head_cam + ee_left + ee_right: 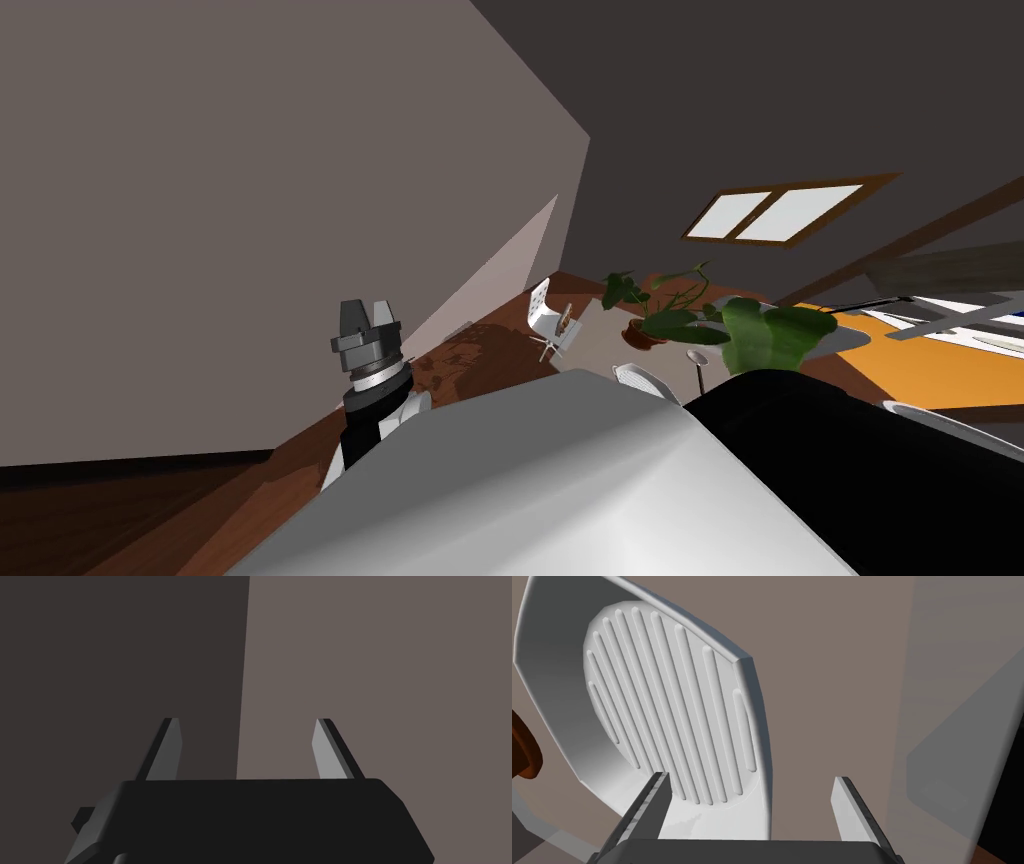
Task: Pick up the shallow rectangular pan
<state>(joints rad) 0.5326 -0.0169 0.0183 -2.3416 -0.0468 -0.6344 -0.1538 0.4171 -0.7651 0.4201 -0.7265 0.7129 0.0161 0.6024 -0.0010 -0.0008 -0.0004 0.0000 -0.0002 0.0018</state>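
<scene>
The pan (pixel 662 701) is white and shallow, with a raised rim and a bottom of parallel ridges, and it lies on a flat taupe surface (pixel 837 676). My right gripper (pixel 751 777) is open right at it. One finger (pixel 654 801) is over the pan's ridged bottom and the other (pixel 852 811) is over the bare surface, so the pan's near rim stands between them, not gripped. My left gripper (pixel 366 318) is raised beside my chest, close to the wall, open (pixel 246 720) and holding nothing.
An orange-brown rounded thing (pixel 524 746) sits just beyond the pan's far side. Ahead are leafy potted plants (pixel 770 335) with a terracotta pot (pixel 645 335), a white chair (pixel 550 318), an orange surface (pixel 930 365) and a window (pixel 780 212).
</scene>
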